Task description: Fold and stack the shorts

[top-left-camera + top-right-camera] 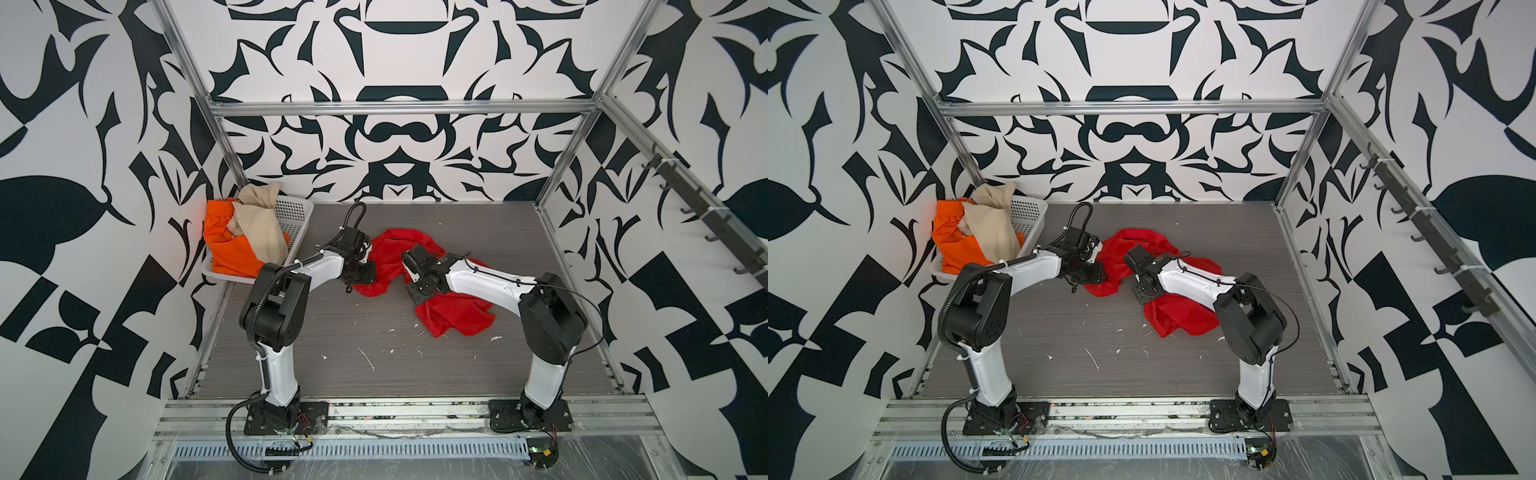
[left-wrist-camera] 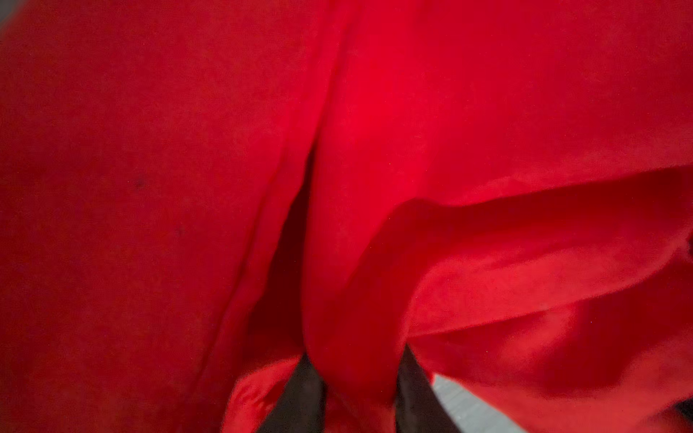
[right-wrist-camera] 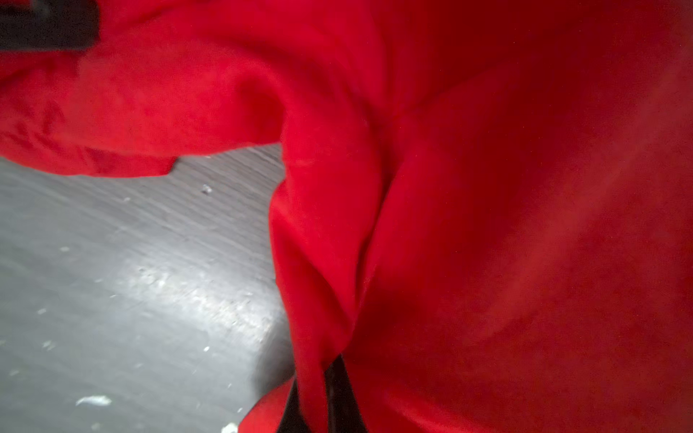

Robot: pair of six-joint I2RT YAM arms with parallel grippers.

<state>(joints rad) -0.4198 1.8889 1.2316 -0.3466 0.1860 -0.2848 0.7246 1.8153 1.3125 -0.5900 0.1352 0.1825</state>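
1. The left pincer (image 2: pixel 356 397) is closing on the red shorts (image 1: pixel 453 316). In the left wrist view a thick upright fold of the cloth lies between its two dark fingers (image 2: pixel 300 401), and the jaws still stand a little apart around it.
2. The right pincer (image 3: pixel 318 405) is clamped tight on the same red shorts. In the right wrist view only a thin strip of cloth passes between its fingers (image 3: pixel 341 397), and the rest of the cloth billows beside them.
3. The left arm (image 1: pixel 274 307) stands just in front of the basket (image 1: pixel 297 212). Its elbow is raised, its forearm reaches to the right of the basket, and its wrist dips into the nearer edge of the cloth.
4. The right arm (image 1: pixel 548 316) stands well apart from the basket on the far side of the cloth. It is bent at the elbow, and its forearm slants back toward the basket above the cloth.
5. In both top views the red shorts lie crumpled on the counter (image 1: pixel 374 365), to the right of the basket and clear of it. They are bunched between the two wrists.
6. The orange shorts (image 1: pixel 232 253) sit inside the basket. The beige shorts (image 1: pixel 262 228) lie heaped on them and spill over the basket's rim.
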